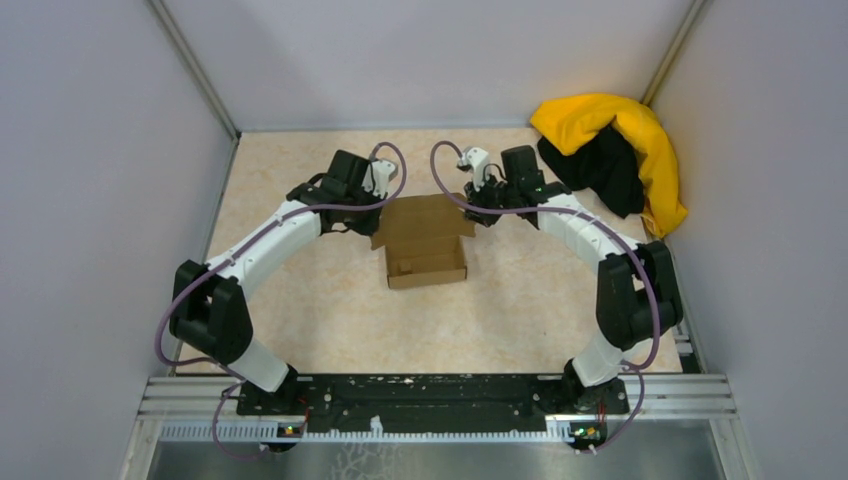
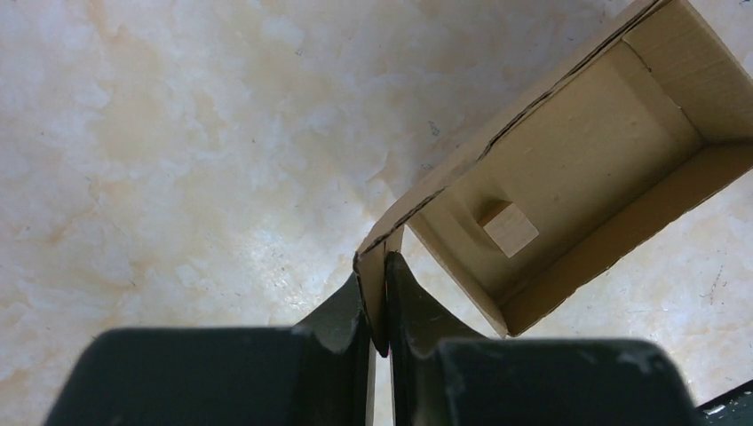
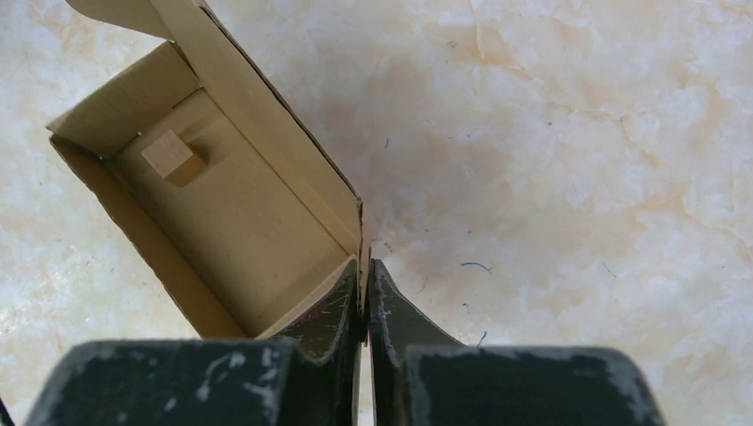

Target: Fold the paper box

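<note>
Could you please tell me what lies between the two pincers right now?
The paper box, open-topped, spans that gap in the top view; the wrist views show the left pincer and right pincer each closed on a box corner.

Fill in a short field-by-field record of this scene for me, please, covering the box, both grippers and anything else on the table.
paper box: mid-table, walls up, top open, lid flap unfolded at the far side
wooden block: small, lying on the box's floor
left gripper: shut on a flap at the box's left corner
right gripper: shut on the lid's right edge
cloth heap: yellow and black, far right corner, apart from the box
table: pale marbled surface
</note>
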You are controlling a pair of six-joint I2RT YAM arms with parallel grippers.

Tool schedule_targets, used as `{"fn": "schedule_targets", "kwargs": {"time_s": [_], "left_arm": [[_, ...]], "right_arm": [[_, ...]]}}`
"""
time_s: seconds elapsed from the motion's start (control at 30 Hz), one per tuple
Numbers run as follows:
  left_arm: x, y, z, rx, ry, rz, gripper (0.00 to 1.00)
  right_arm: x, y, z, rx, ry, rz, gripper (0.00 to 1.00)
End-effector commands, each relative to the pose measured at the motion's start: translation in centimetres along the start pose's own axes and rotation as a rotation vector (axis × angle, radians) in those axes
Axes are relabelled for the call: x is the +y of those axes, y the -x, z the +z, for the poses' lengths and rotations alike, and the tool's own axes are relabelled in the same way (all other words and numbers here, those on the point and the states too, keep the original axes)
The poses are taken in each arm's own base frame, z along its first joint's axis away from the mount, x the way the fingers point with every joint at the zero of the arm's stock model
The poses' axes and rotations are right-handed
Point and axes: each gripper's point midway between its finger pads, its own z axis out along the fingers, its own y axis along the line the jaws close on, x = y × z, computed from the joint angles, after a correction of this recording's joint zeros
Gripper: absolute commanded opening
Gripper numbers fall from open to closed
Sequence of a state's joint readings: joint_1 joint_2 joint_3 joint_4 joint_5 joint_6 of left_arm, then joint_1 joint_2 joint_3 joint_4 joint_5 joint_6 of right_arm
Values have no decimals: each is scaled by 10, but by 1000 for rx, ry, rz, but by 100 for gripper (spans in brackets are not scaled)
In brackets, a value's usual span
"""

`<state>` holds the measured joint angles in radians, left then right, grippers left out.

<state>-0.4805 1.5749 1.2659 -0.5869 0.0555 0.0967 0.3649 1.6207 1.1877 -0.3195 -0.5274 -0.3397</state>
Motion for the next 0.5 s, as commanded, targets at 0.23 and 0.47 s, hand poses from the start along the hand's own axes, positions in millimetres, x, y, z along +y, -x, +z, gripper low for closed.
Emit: {"fn": "schedule_targets", "kwargs": {"time_s": [0.23, 0.47], "left_arm": [[-10, 17, 0, -40, -32, -55, 8], [-22, 32, -4, -110, -23, -64, 8]], "right_arm": [[8, 27, 4, -39, -73, -4, 0], [11, 33, -3, -75, -171, 45, 0]]}}
